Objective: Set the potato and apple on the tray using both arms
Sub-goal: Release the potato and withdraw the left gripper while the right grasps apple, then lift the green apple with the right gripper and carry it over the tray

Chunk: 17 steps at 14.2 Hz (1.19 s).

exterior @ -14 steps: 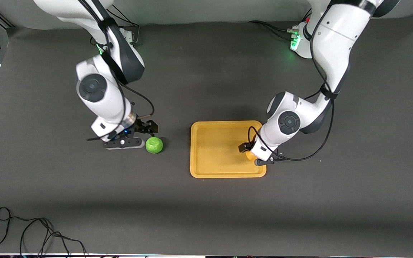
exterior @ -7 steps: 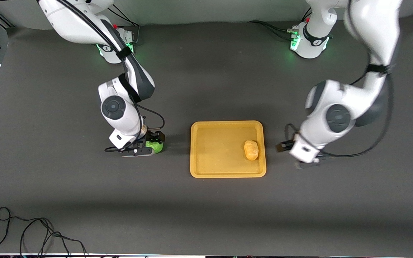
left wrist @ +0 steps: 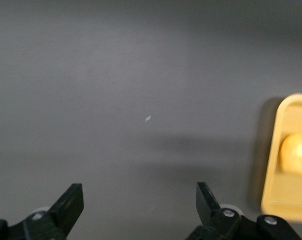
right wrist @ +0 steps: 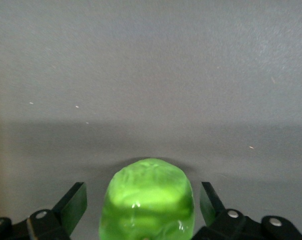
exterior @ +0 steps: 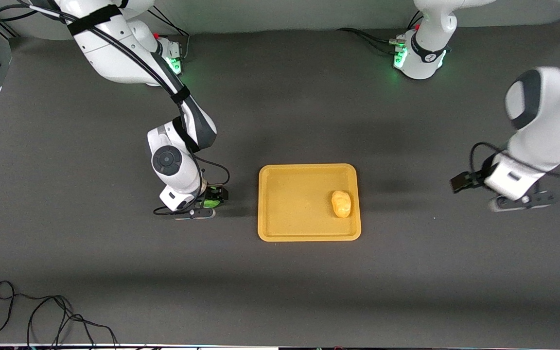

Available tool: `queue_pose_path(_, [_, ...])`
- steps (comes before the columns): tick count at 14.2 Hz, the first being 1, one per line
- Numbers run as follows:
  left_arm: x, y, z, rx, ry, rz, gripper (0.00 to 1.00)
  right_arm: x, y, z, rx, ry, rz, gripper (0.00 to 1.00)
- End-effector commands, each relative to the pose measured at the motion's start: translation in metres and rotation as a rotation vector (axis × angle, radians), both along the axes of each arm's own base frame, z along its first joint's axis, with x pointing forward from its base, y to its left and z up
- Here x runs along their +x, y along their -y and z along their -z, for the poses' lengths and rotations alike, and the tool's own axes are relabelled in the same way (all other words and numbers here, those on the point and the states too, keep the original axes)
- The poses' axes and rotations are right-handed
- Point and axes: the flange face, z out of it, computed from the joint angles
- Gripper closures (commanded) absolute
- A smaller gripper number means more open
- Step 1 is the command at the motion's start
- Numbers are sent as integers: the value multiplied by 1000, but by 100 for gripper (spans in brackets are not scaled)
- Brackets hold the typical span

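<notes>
Potato [exterior: 341, 203] on tray [exterior: 289, 228]; apple [right wrist: 147, 197] off it, toward the right arm's end.
Right gripper [exterior: 210, 199] down at table level astride the apple, fingers spread, gaps showing; front view mostly hides the apple. Left gripper [left wrist: 139, 206] released over bare table [exterior: 406, 272] beside the tray.

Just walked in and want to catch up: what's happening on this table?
The right gripper is down around the small round bright-green apple, fingers open on either side, not yet closed. The lumpy yellow-orange potato already lies in the flat orange-yellow tray, toward the left arm's end. The left gripper is open and empty over bare table beside the tray.
</notes>
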Motion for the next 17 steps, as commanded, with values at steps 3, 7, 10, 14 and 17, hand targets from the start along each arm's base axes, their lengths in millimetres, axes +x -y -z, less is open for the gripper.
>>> queue_pose_path(3, [-58, -26, -82, 26, -31, 103, 0, -6, 4, 14, -9, -16, 3, 0])
queue_pose_path(7, [-65, -31, -103, 37, -56, 128, 0, -6, 3, 10, -10, -19, -2, 44])
queue_pose_path(10, [-64, -29, -101, 21, -47, 161, 0, 6, 5, -29, 4, 13, 9, 44])
queue_pose_path(14, [-51, -29, -101, 21, -10, 162, 0, 28, 6, -127, 3, 5, 38, 44])
queue_pose_path(17, [-32, -31, -99, 28, -6, 170, 0, 53, -17, -194, 31, 56, 49, 44])
